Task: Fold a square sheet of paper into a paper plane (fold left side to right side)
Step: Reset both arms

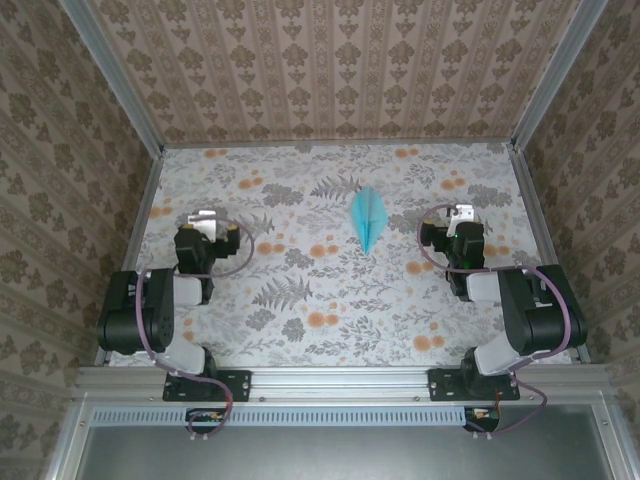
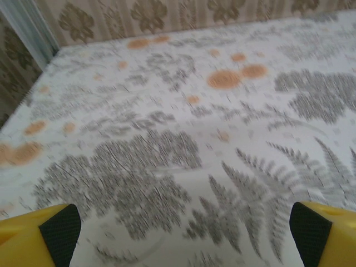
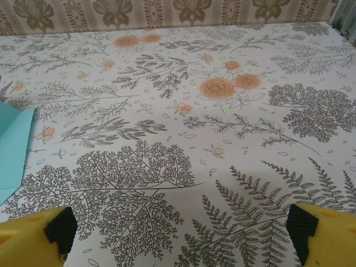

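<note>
Closest in, bolted at near edge of floral table [image 1: 300, 300]: left arm [image 1: 150, 310] and right arm [image 1: 525, 305], elbows bent. Left gripper [image 2: 183, 228] spread wide, holding nothing, above bare print. Right gripper [image 3: 181, 225] likewise parted and empty. Between them, flat on table: turquoise paper plane [image 1: 367, 218], long tip pointing toward arms, well apart from both.
</note>
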Action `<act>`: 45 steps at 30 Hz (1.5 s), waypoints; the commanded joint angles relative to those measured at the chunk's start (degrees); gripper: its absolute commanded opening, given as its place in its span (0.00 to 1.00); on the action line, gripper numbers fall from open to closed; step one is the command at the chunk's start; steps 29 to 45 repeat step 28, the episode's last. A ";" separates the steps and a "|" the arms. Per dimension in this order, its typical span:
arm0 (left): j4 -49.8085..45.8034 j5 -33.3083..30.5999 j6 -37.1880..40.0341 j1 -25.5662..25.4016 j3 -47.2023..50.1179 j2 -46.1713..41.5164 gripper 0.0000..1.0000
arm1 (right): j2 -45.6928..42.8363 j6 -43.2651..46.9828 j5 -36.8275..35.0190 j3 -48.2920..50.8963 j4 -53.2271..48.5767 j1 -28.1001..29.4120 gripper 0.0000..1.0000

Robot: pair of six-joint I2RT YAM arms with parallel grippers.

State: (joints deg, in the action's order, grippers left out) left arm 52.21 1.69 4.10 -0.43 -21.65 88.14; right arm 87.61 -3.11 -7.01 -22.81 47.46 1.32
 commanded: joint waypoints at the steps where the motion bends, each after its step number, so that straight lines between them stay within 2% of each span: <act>1: -2.55 -1.36 -2.00 0.48 -1.20 -0.10 1.00 | -0.03 0.65 0.85 -0.26 1.93 -0.18 1.00; 45: -3.69 -2.11 -0.98 -0.50 -1.73 -0.17 1.00 | -0.03 0.83 0.68 -0.28 1.89 0.02 1.00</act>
